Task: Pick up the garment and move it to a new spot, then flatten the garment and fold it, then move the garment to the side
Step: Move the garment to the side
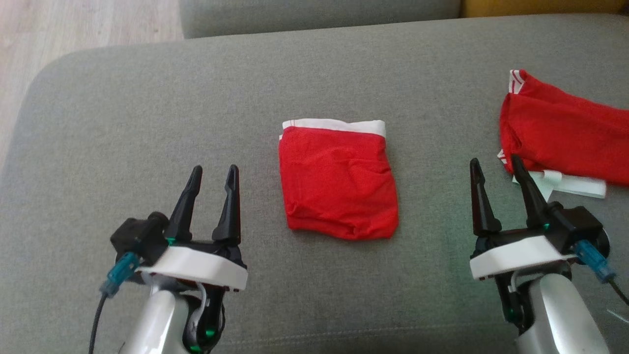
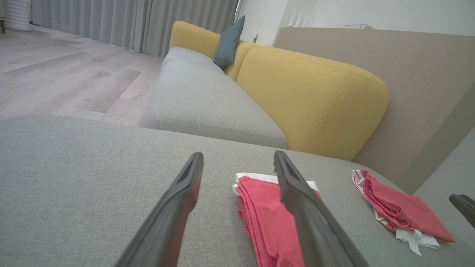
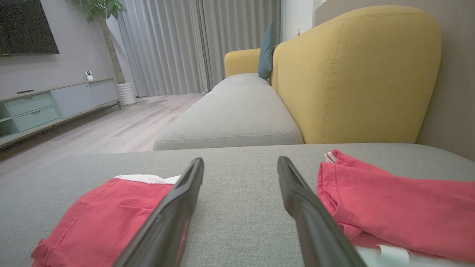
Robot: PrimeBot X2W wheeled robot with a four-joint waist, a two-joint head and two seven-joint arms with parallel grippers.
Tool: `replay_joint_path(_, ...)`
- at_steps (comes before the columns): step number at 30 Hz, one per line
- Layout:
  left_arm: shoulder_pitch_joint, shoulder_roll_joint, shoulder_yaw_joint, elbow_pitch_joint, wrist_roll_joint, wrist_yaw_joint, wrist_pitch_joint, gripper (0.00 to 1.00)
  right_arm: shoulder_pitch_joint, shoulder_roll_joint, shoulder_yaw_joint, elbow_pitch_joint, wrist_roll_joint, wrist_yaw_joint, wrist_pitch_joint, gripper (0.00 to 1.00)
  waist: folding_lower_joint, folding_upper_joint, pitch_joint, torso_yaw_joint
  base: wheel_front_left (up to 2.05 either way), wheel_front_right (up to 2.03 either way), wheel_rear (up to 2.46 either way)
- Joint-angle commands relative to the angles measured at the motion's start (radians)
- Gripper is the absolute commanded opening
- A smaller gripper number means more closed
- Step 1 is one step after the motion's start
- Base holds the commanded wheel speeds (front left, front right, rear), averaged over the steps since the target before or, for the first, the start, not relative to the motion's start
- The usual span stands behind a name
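- Both arms come up from the near edge of the head view. The left fingers [image 1: 228,206] and the right fingers [image 1: 481,201] are spread apart with nothing between them, and each pair hangs just over the grey sofa cushion [image 1: 147,108].
- Midway between the two arms lies the folded garment [image 1: 339,187], a red, nearly square packet lying flat on the cushion. Its white waistband runs along the 12 o'clock edge and a bunched fold along the 6 o'clock edge.
- The packet is slightly longer from 12 to 6 o'clock than it is across, so its side edges face the two arms.
- From the left fingertips the garment lies at about 3 o'clock, near but apart. From the right fingertips it lies at 9 o'clock, with a wider strip of bare cushion between.
- The left arm looks the nearer one. In its wrist view the packet sits just ahead at 1 o'clock, partly behind one finger.
- A second red garment [image 1: 560,132] lies loosely at the packet's 3 o'clock, just beside the right fingertips at their 1 o'clock. Whether they touch its white strip cannot be told.
- Folding looks done, so what remains is carrying the packet aside.
- The right pair is crowded by the loose garment, and a pinch there could catch the wrong cloth.
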Motion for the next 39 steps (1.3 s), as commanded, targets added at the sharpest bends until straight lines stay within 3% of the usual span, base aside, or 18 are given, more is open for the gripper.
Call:
replay_joint_path(1, -0.031, 0.008, 0.03, -0.038, 0.004, 0.0, -0.012, 1.0, -0.021, 0.002, 0.015, -0.037, 0.0, 0.007, 0.0, 1.0, 0.0001, 0.0, 0.007, 0.004, 0.0, 0.0, 0.0)
replay_joint_path(11, -0.067, 0.008, 0.013, -0.038, -0.002, -0.007, -0.012, 1.0, -0.081, 0.002, 0.082, -0.003, 0.057, 0.007, 0.053, 1.0, 0.0001, 0.0, 0.069, 0.051, 0.0, 0.0, 0.0)
replay_joint_path(22, -0.107, 0.008, -0.007, -0.032, -0.009, -0.01, -0.012, 1.0, -0.182, 0.002, 0.157, 0.179, 0.155, 0.007, 0.165, 1.0, 0.0001, 0.0, 0.145, 0.12, 0.0, 0.0, 0.0)
replay_joint_path(37, -0.149, 0.008, -0.017, -0.033, -0.014, -0.011, -0.012, 1.0, -0.308, 0.002, 0.204, 0.36, 0.17, 0.007, 0.196, 1.0, 0.0001, 0.0, 0.214, 0.166, 0.0, 0.0, 0.0)
replay_joint_path(38, -0.15, 0.008, -0.015, -0.033, -0.013, -0.011, -0.012, 1.0, -0.313, 0.002, 0.208, 0.368, 0.169, 0.007, 0.196, 0.96, 0.0001, 0.0, 0.215, 0.165, 0.0, 0.0, 0.0)
replay_joint_path(39, -0.151, 0.008, -0.012, -0.032, -0.011, -0.011, -0.012, 1.0, -0.318, 0.002, 0.211, 0.375, 0.168, 0.007, 0.194, 0.46, 0.0001, 0.0, 0.214, 0.162, 0.0, 0.0, 0.0)
